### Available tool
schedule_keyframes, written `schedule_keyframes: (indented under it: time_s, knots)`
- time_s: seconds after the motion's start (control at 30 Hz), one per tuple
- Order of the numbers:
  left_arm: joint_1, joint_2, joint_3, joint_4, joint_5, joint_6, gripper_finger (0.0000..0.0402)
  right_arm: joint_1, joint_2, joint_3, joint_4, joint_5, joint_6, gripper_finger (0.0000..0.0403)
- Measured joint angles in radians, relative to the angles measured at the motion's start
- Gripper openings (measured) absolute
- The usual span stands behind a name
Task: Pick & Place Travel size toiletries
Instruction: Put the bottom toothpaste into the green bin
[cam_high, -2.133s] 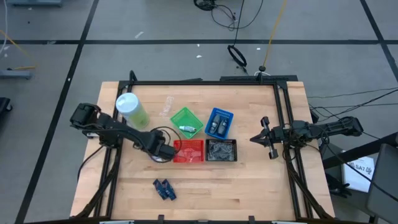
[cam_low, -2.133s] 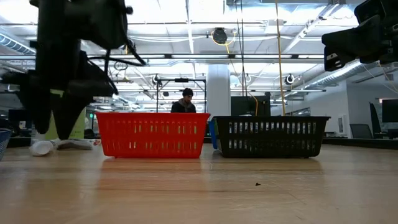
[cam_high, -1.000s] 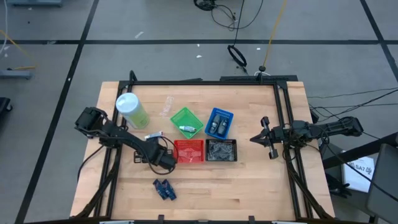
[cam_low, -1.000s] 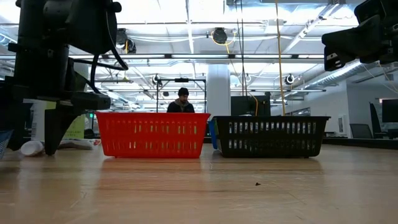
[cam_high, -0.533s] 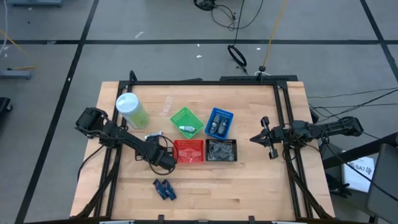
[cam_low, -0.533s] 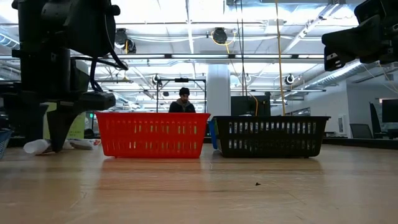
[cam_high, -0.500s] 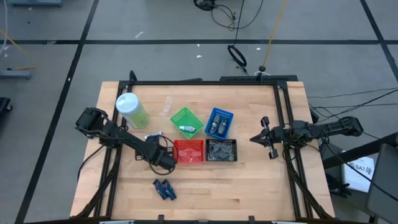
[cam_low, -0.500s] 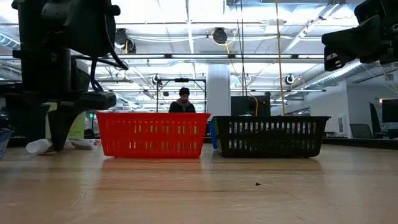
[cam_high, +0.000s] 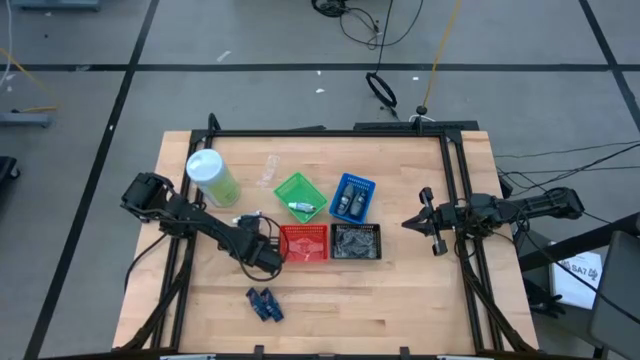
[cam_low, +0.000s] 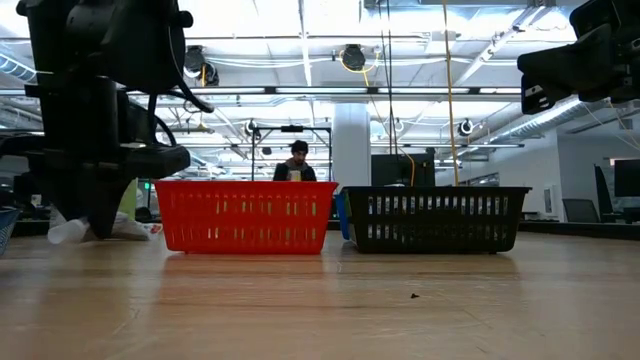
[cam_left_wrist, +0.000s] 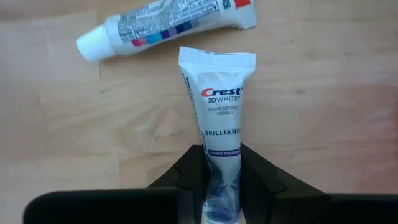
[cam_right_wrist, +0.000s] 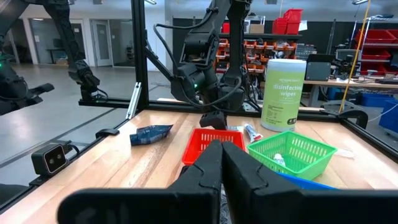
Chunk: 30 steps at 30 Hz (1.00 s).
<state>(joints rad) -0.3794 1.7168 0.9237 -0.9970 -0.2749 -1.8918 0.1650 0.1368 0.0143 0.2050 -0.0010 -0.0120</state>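
Toothpaste tube pinched between left gripper fingers, apparently on table.

A pale wooden worktop stands on a grey floor crossed by dark lines. Beyond it lies an open hall with ceiling strip lights, a white pillar and a person far off. Red bins fill distant shelving.

Bright overhead ceiling lights, glare in low view; arms backlit dark; soft shadows; wrist views sharp.
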Motion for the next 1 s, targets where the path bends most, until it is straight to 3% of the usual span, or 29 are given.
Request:
schedule_keyframes:
  time_s: [0.3,0.6,0.83,1.0]
  knots:
    - [0.0,-0.001,0.0,-0.005,-0.099,0.039,0.0008,0.0,0.0,0.0,0.0,0.0,0.0,0.0]
    - [-0.003,-0.033,0.012,0.0,-0.129,0.063,0.0009,0.0,0.0,0.0,0.0,0.0,0.0,0.0]
    - [0.007,-0.12,0.091,0.003,-0.297,0.183,0.0018,0.0,0.0,0.0,0.0,0.0,0.0,0.0]
    - [0.034,-0.162,0.196,0.006,-0.421,0.353,0.0005,0.0,0.0,0.0,0.0,0.0,0.0,0.0]
